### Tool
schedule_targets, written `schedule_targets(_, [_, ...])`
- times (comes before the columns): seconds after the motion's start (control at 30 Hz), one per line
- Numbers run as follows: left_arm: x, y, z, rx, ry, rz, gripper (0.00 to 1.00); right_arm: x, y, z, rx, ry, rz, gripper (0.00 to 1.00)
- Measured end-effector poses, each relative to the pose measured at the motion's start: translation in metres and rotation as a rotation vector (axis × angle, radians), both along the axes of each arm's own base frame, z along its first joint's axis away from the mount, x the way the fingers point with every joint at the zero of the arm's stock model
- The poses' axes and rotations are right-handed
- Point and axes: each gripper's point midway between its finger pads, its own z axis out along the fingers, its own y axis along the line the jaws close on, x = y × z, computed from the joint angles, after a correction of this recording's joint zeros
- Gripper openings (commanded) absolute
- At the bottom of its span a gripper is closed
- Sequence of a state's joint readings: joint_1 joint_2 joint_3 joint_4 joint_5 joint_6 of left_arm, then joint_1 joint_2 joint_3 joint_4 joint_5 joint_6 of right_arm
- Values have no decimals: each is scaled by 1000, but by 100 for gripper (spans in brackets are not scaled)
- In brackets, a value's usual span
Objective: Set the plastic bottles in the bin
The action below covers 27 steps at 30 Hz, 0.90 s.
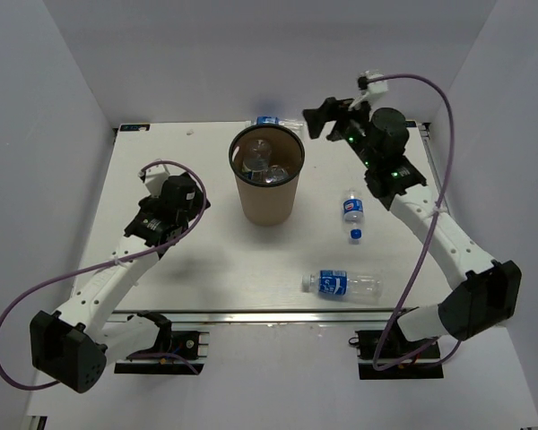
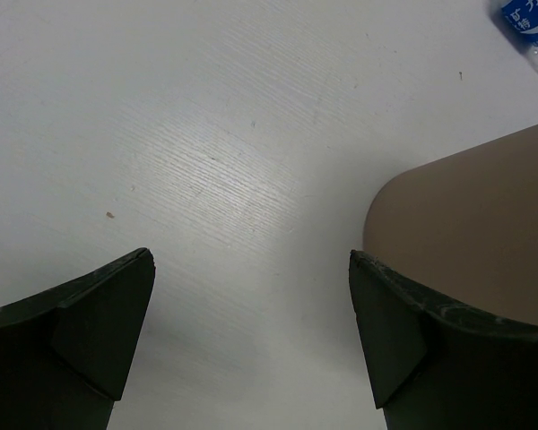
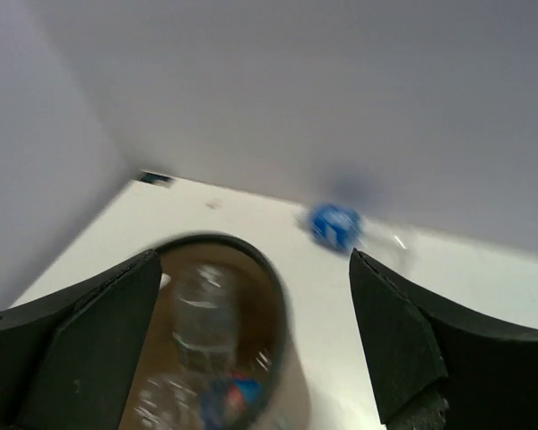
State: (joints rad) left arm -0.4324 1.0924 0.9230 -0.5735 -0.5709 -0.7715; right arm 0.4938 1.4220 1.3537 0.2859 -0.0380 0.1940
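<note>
The brown bin [image 1: 267, 193] stands at mid-table with clear plastic bottles [image 1: 262, 161] inside. My right gripper [image 1: 323, 121] hangs open and empty, above and just right of the rim. Its blurred wrist view looks down into the bin [image 3: 282, 296] at the bottles [image 3: 202, 313] between the spread fingers [image 3: 251, 260]. Three bottles lie on the table: one behind the bin [image 1: 273, 121] [image 3: 334, 224], one right of it [image 1: 352, 210], one near the front edge [image 1: 342, 284]. My left gripper [image 1: 175, 202] [image 2: 251, 255] is open over bare table, left of the bin [image 2: 466, 224].
White walls close in the table [image 1: 179, 269] on the left, back and right. A purple cable loops from each arm. A blue-labelled bottle [image 2: 527, 22] shows at the top right corner of the left wrist view.
</note>
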Motion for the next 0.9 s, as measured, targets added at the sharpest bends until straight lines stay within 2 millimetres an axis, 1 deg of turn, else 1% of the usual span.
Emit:
schedule_targets(0.03, [0, 0, -1, 0, 2, 0, 98, 6, -20, -12, 3, 70, -71, 89])
schedule_targets(0.1, [1, 0, -2, 2, 3, 0, 98, 12, -60, -47, -3, 200, -207, 89])
schedule_targets(0.13, [2, -1, -3, 3, 6, 0, 98, 13, -82, -70, -5, 251, -281, 89])
schedule_targets(0.2, [3, -1, -8, 10, 20, 0, 98, 3, -117, -127, -36, 388, -398, 89])
schedule_targets(0.27, [4, -2, -13, 18, 38, 0, 98, -9, -145, -181, -64, 534, -479, 89])
schedule_targets(0.3, [4, -2, -15, 21, 45, 0, 98, -13, -154, -200, -76, 595, -500, 89])
schedule_targets(0.33, [5, -2, -18, 24, 52, 0, 98, -16, -164, -216, -85, 652, -524, 89])
schedule_targets(0.4, [5, -2, -20, 28, 59, 0, 98, -17, -180, -239, -105, 733, -567, 89])
schedule_targets(0.43, [5, -2, -20, 28, 60, 0, 98, -15, -186, -250, -119, 771, -584, 89])
schedule_targets(0.5, [5, -2, -20, 28, 60, 0, 98, -12, -190, -270, -157, 844, -598, 89])
schedule_targets(0.63, [5, -2, -20, 31, 60, 0, 98, 5, -183, -311, -227, 961, -573, 89])
schedule_targets(0.67, [5, -2, -20, 32, 60, 1, 98, 8, -180, -322, -241, 988, -559, 87])
schedule_targets(0.77, [5, 0, -20, 37, 59, 5, 98, 7, -174, -354, -271, 1073, -527, 84])
schedule_targets(0.83, [5, 1, -20, 42, 60, 10, 98, 4, -173, -371, -288, 1118, -522, 82])
schedule_targets(0.9, [4, 1, -20, 43, 61, 11, 98, 3, -174, -384, -304, 1155, -528, 68])
